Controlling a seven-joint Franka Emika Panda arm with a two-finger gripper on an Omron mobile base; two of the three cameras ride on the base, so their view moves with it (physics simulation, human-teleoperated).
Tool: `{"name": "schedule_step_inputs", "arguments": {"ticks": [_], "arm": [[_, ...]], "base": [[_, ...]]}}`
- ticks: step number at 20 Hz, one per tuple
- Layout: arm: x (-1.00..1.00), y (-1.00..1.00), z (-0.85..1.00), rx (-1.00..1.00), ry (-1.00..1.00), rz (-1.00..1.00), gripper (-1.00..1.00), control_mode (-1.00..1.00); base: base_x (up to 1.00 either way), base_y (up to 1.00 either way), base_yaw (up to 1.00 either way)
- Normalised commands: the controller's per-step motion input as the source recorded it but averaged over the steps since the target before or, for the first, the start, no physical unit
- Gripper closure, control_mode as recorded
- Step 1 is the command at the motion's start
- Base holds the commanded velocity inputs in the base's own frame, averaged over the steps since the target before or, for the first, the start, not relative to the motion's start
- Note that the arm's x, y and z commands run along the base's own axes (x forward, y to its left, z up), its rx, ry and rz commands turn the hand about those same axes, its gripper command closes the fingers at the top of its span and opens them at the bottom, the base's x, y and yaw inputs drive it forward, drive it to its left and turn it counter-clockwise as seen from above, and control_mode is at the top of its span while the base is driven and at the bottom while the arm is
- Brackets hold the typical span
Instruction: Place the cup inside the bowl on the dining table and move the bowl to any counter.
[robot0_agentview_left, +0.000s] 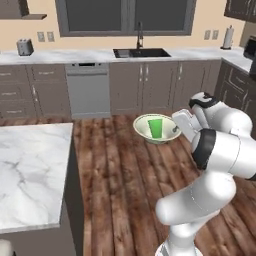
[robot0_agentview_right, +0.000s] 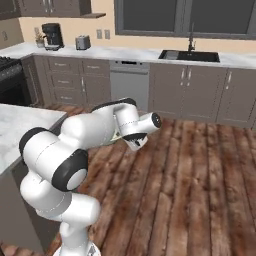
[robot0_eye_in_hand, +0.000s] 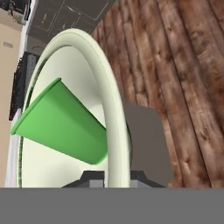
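**Pincer clamped on the bowl's rim, cup riding inside, mid-air over the floor**

Pincer (robot0_eye_in_hand: 114, 177) jaws are nearly closed, one finger inside and one outside the thin wall of the bowl (robot0_eye_in_hand: 111, 87), pinching its rim. From the left base view the bowl (robot0_agentview_left: 145, 131) hangs out in front of the arm, above the wooden floor (robot0_agentview_left: 120, 165), well clear of the dining table (robot0_agentview_left: 30, 170) on the left and short of the counter (robot0_agentview_left: 70, 55) along the far wall. The cup (robot0_agentview_left: 156, 128) stands inside it, near the middle; in the hand view the cup (robot0_eye_in_hand: 61, 127) looks loose, resting against the inner surface rather than fixed.

My guess is the bowl is stiff and light, but wide, so a single edge grip leaves most of its weight hanging off to one side; it could swing or slip in the jaws if jolted. Its glazed-looking surface seems smooth and probably slick. The cup is small, light plastic and tall for its base, so it could tip or slide out if the bowl tilts. Keeping the bowl level seems to matter most on the way to the counter
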Motion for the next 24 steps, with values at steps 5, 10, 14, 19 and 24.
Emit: {"name": "schedule_step_inputs", "arguments": {"ticks": [5, 10, 14, 19, 24], "arm": [[0.0, 0.0, 0.0, 0.0, 0.0, 0.0, 1.0, 1.0], [0.0, 0.0, 0.0, 0.0, 0.0, 0.0, 1.0, 1.0], [0.0, 0.0, 0.0, 0.0, 0.0, 0.0, 1.0, 1.0], [0.0, 0.0, 0.0, 0.0, 0.0, 0.0, 1.0, 1.0], [0.0, 0.0, 0.0, 0.0, 0.0, 0.0, 1.0, 1.0]], "base": [[0.87, -0.35, 0.07], [0.89, -0.43, 0.08], [0.93, -0.67, 0.13], [0.98, -0.7, 0.13], [0.79, -0.57, 0.1]]}}
